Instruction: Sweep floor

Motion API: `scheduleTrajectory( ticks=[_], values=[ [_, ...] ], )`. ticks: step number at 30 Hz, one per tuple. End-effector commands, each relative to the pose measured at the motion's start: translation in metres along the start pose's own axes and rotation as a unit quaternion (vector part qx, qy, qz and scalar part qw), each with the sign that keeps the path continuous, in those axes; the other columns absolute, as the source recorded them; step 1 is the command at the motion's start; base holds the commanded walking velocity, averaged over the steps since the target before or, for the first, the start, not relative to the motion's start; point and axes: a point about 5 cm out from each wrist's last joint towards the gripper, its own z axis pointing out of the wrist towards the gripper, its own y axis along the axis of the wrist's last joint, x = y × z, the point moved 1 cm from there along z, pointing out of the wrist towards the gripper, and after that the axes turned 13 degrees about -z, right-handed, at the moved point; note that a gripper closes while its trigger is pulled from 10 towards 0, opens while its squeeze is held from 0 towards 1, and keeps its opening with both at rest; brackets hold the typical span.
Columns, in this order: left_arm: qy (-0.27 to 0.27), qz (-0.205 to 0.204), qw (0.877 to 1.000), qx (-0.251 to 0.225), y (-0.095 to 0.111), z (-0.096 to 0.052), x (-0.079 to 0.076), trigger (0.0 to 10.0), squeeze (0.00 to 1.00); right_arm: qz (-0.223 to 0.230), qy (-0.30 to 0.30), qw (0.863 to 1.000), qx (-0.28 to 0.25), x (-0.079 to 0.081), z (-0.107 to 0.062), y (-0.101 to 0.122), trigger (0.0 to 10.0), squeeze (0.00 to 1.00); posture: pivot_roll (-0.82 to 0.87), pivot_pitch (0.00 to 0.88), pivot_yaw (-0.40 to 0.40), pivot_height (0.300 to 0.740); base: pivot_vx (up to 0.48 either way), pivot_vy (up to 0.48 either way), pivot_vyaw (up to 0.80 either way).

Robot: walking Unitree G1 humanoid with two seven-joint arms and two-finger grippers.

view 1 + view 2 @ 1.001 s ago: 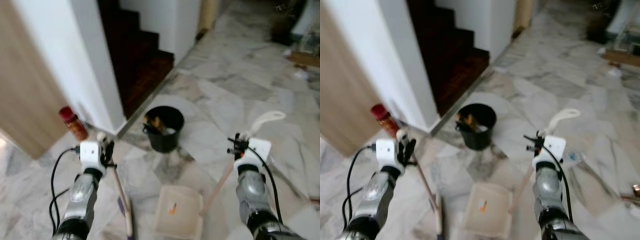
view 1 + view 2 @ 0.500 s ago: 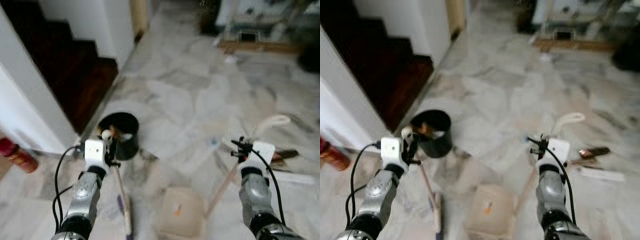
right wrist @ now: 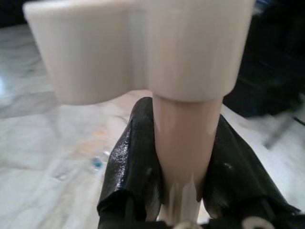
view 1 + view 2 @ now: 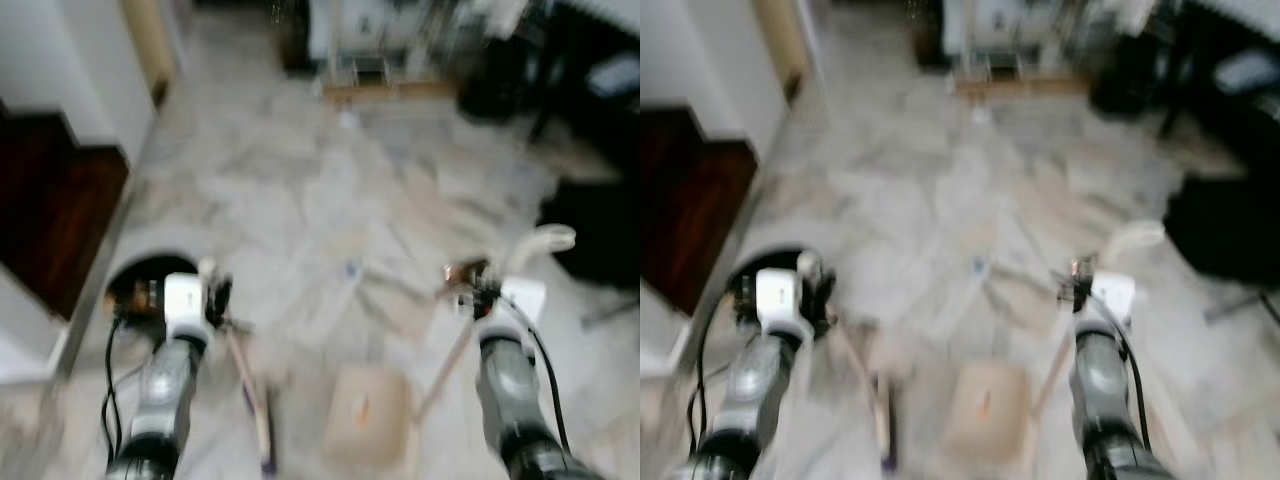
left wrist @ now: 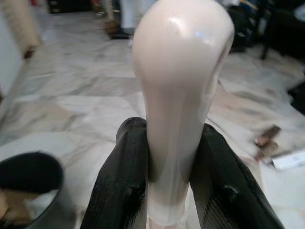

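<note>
My left gripper [image 4: 212,300] is shut on the cream handle of a broom [image 4: 246,385], whose stick slants down to the marble floor between my arms. In the left wrist view the black fingers [image 5: 123,186] clamp the rounded handle top [image 5: 178,71]. My right gripper [image 4: 470,296] is shut on the long handle of a beige dustpan [image 4: 368,425] that rests on the floor with a small orange scrap [image 4: 362,408] in it. The right wrist view has the fingers [image 3: 136,162] around the dustpan handle [image 3: 183,138] just under its hook end. The eye views are blurred.
A black bin [image 4: 140,290] holding rubbish stands on the floor by my left arm. Dark wooden stairs [image 4: 50,220] lie at the left. Small scraps [image 5: 267,138] lie on the marble ahead. Dark furniture [image 4: 590,210] stands at the right, and shelving [image 4: 380,40] at the far end.
The whole picture has swung to the right, so the stairs and bin have slid to the left and the room's far end has come into view. Both grips are unchanged.
</note>
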Motion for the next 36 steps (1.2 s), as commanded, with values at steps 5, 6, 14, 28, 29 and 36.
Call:
scheduleTrajectory(
  ticks=[5,6,14,28,29,36],
  values=[
    [-0.003,-0.006,1.0,-0.003,-0.0006,0.0001,-0.0035,10.0,0.0,0.0,-0.006,1.0,-0.005,-0.0032,0.0011,0.0019,10.0,0.0,0.04,0.078,0.054,0.74,0.0,0.0,-0.8],
    [-0.003,-0.006,1.0,-0.004,-0.0002,0.0002,-0.0034,10.0,0.0,0.0,-0.006,1.0,-0.005,-0.003,0.0011,0.0019,10.0,0.0,0.04,0.078,0.054,0.74,0.0,0.0,-0.8],
    [-0.002,-0.01,1.0,-0.009,0.0009,0.0006,-0.0035,10.0,0.0,-0.001,-0.004,1.0,-0.011,-0.002,0.0004,0.0028,10.0,0.0,0.04,0.081,0.054,0.74,0.0,0.0,-0.2],
    [-0.002,-0.013,1.0,-0.016,0.0033,0.0026,-0.0058,10.0,0.0,-0.016,0.0,0.999,-0.029,-0.0001,0.0026,0.0094,10.0,0.0,0.04,0.071,0.053,0.74,0.052,0.0,0.0],
    [-0.001,-0.013,1.0,-0.018,0.004,0.0028,-0.0059,10.0,0.0,-0.016,0.0,0.999,-0.03,-0.0002,0.0029,0.0098,10.0,0.0,0.04,0.071,0.053,0.74,0.262,0.0,0.0],
    [0.004,-0.011,1.0,-0.029,0.0067,0.0032,-0.0056,10.0,0.0,-0.038,0.005,0.999,-0.036,0.0022,0.0033,0.0117,10.0,0.0,0.04,0.061,0.05,0.74,0.299,0.0,0.11]
  ],
)
